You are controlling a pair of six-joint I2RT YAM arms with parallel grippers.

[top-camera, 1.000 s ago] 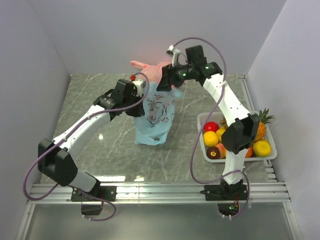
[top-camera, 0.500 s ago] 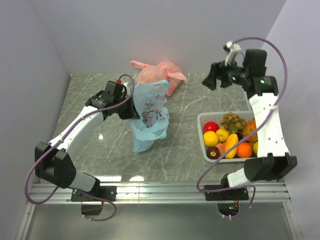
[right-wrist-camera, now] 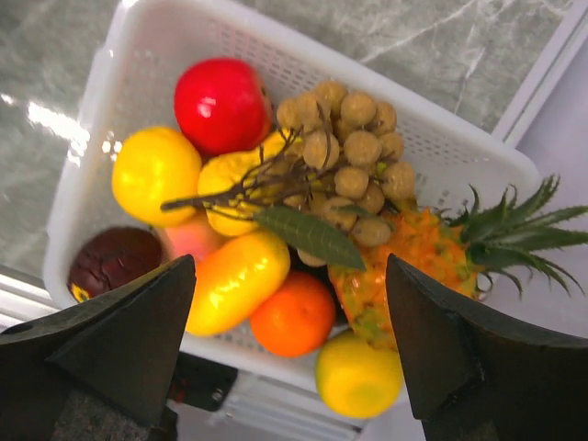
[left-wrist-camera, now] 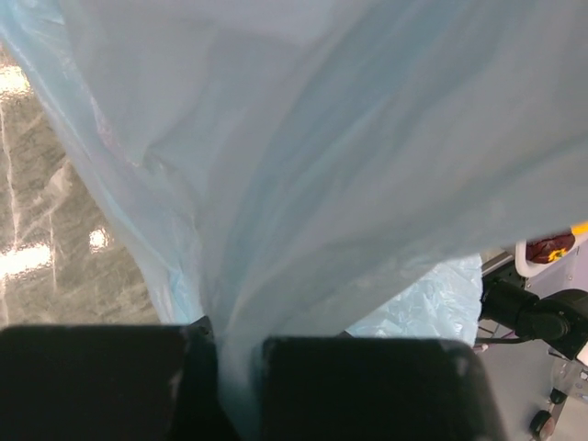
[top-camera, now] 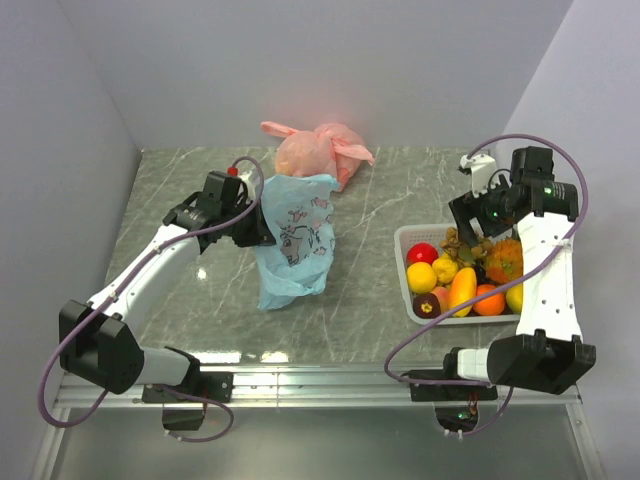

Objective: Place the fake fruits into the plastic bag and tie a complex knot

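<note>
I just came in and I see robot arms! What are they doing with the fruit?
The left gripper is shut on the light-blue plastic bag, holding it up. The right gripper hangs open above the white basket, where the fake fruits lie; none is picked up yet. A knotted pink bag sits at the back of the table.

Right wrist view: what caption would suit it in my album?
Right pincer, open, hovers over a white basket of fake fruits.

Glossy plastic fruits (right-wrist-camera: 220, 103) fill a white perforated plastic basket (right-wrist-camera: 138, 64). Left of the basket, the thin bag (top-camera: 300, 235) is translucent and crinkled, and the stone-look table (top-camera: 380, 290) gleams.
</note>
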